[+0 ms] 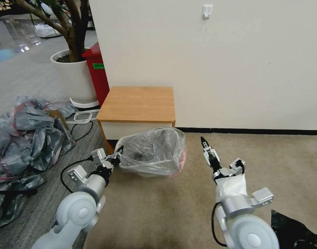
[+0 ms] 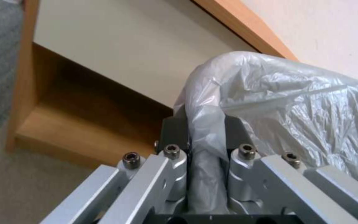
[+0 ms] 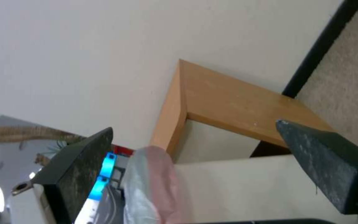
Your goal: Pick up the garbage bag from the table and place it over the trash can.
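- The garbage bag (image 1: 153, 150) is draped over the trash can (image 1: 150, 174), its mouth spread wide and its grey film sagging down inside; a pink-red edge shows on the right side.
- The trash can stands on the carpet just in front of the table (image 1: 137, 103), whose top is bare.
- The left gripper (image 1: 117, 154) is at the bag's left side, clenched on a fold of its plastic (image 2: 204, 137).
- The right gripper (image 1: 207, 148) hangs to the right of the can, apart from it, fingers (image 3: 328, 165) spread and empty.

No legible text; perhaps a green label on the red bin (image 1: 97, 74).
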Tool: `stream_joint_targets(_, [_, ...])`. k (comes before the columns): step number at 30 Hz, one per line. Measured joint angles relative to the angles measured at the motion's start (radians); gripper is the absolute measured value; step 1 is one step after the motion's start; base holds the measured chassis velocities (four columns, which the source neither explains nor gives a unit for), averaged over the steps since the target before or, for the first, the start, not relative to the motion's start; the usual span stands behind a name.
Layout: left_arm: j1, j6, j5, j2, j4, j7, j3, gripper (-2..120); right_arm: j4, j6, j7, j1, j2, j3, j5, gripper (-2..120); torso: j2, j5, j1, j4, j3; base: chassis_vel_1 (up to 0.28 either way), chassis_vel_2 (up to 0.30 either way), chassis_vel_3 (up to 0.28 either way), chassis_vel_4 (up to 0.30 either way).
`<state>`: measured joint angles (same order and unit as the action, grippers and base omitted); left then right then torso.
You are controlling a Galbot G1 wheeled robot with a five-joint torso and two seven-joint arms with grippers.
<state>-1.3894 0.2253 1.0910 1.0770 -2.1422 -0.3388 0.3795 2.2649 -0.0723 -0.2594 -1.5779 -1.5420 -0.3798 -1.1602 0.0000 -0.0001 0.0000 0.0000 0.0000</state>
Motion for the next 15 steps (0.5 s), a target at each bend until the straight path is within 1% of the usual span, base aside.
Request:
stream_joint_targets(2, [0.000, 0.000, 0.000, 0.000, -0.002, -0.001, -0.002, 9, -0.004, 0.004, 0.000, 0.000, -0.003, 0.002, -0.004, 100, 0.000, 0.0001, 0.000, 0.0000, 0.000, 0.000, 0.000, 0.000, 0.000])
stream_joint_targets(4, [0.000, 0.000, -0.002, 0.002, -0.006, -0.008, -0.018, 9, -0.024, 0.023, 0.001, 0.006, -0.017, 0.012, -0.051, 100, 0.000, -0.0001, 0.000, 0.0000, 0.000, 0.000, 0.000, 0.000, 0.000])
stream_joint_targets(6, [0.001, 0.001, -0.003, 0.002, -0.007, -0.010, -0.025, 9, -0.032, 0.033, 0.004, 0.012, -0.030, 0.015, -0.069, 100, 0.000, 0.0001, 0.000, -0.0001, 0.000, 0.000, 0.000, 0.000, 0.000])
stream_joint_targets(12, [0.003, 0.002, -0.004, -0.001, -0.005, -0.012, -0.029, 9, -0.040, 0.045, 0.019, 0.018, -0.043, 0.029, -0.077, 99, 0.000, 0.0000, 0.000, 0.0000, 0.000, 0.000, 0.000, 0.000, 0.000])
stream_joint_targets(15, [0.006, 0.003, -0.005, 0.002, 0.001, -0.013, -0.031, 9, -0.046, 0.045, 0.033, 0.020, -0.047, 0.038, -0.070, 95, 0.000, 0.0000, 0.000, 0.0000, 0.000, 0.000, 0.000, 0.000, 0.000])
